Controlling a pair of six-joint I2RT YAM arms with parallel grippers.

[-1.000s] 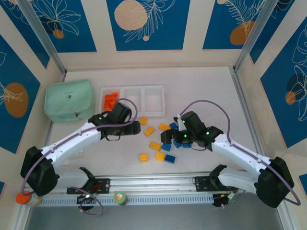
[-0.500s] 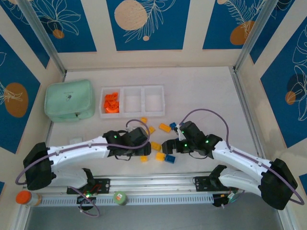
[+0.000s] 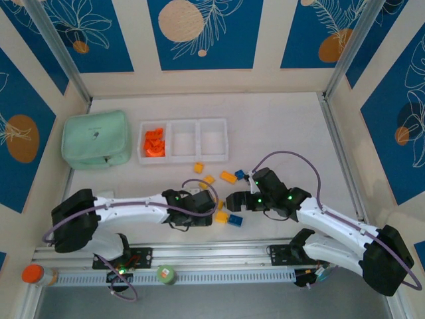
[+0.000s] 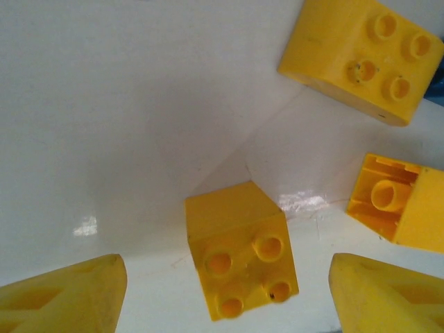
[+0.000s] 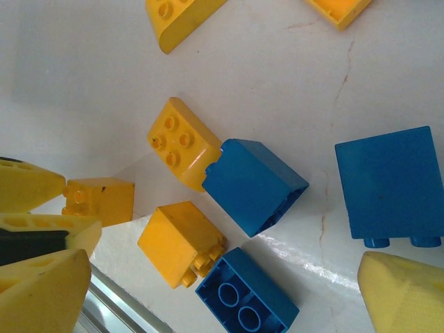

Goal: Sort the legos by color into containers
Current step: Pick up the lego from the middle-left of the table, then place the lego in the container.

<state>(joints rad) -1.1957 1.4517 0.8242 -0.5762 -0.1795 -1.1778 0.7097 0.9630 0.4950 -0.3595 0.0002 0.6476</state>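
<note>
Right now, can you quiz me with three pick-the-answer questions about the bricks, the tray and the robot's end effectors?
1. Where are the orange bricks?
A) left compartment of the white tray
B) middle compartment
C) right compartment

2. What colour is the brick between the fingers of the left end effector?
A) blue
B) yellow
C) orange

3. How is the right end effector?
A) shut on a blue brick
B) open, holding nothing
C) shut, empty

Answers:
1 A, the orange pile sits at the tray's left end.
2 B, a yellow studded brick lies between the fingers.
3 B, its fingers stand wide apart with nothing gripped.
</note>
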